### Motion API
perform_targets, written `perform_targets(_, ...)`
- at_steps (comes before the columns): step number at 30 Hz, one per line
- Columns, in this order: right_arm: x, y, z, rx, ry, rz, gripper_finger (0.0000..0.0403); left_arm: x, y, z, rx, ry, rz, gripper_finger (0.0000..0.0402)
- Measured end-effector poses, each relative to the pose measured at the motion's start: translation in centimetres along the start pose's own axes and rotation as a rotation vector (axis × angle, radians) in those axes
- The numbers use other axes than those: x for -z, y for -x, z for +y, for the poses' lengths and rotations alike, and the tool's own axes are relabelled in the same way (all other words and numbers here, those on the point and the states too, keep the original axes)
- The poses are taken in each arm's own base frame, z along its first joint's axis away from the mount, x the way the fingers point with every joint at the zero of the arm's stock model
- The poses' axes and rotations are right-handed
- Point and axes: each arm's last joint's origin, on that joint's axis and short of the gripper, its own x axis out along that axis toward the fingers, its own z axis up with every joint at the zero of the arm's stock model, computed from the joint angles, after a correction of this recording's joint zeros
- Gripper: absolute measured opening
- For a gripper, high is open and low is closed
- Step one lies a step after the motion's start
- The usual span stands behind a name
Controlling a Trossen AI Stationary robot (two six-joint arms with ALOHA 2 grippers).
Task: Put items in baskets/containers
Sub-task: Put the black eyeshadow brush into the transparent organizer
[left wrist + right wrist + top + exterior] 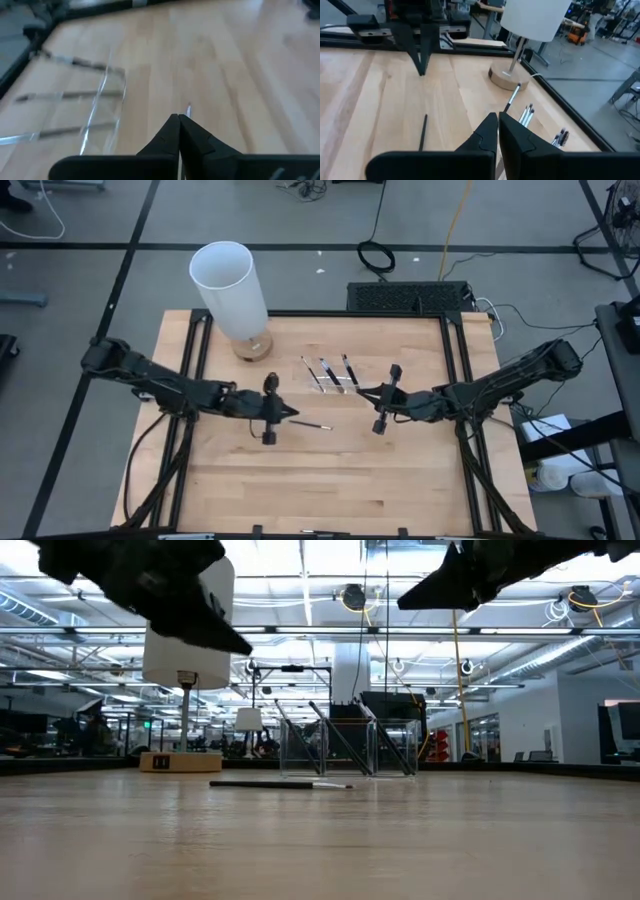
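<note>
A dark stick with a pale tip (312, 424) lies flat on the wooden table (300, 480), also seen as a stick (280, 783) in the low view. My left gripper (292, 415) hangs shut above that stick's dark end, holding nothing. A clear tray (372, 745) at the table's middle holds three more sticks (328, 373), which stand slanted in it. My right gripper (360, 391) is shut and empty, raised just right of the tray.
A tall white cylinder lamp (232, 290) on a round wooden base (252, 348) stands at the far left of the table. Black frame rails (455, 380) run along the table's sides. Bare wood (330, 490) lies toward the near edge.
</note>
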Motion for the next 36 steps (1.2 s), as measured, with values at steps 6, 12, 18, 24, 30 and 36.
perform_targets(6,0.0,-0.4,0.6,-0.115,0.034,-0.069,0.0004,1.8,2.2,0.4,-0.014,0.034,-0.078,0.0005)
perform_targets(12,-1.9,-2.3,2.1,-0.178,0.023,-0.096,0.0001,3.3,4.0,0.7,-0.010,0.070,-0.157,0.0004)
perform_targets(18,-2.7,-5.3,5.4,-0.295,0.111,-0.057,0.0001,3.9,4.5,0.7,0.009,0.168,-0.177,0.0018)
perform_targets(24,-2.9,-8.0,8.3,-0.317,0.112,0.004,0.0001,4.7,3.8,-0.1,0.097,0.256,-0.108,0.0018)
perform_targets(30,-0.3,-8.6,10.9,-0.359,0.106,0.124,0.0000,6.0,2.2,-1.8,0.066,0.273,-0.028,0.0009)
perform_targets(36,1.8,-8.7,12.3,-0.365,0.045,0.219,0.0000,7.6,0.8,-2.3,0.013,0.325,0.060,0.0004)
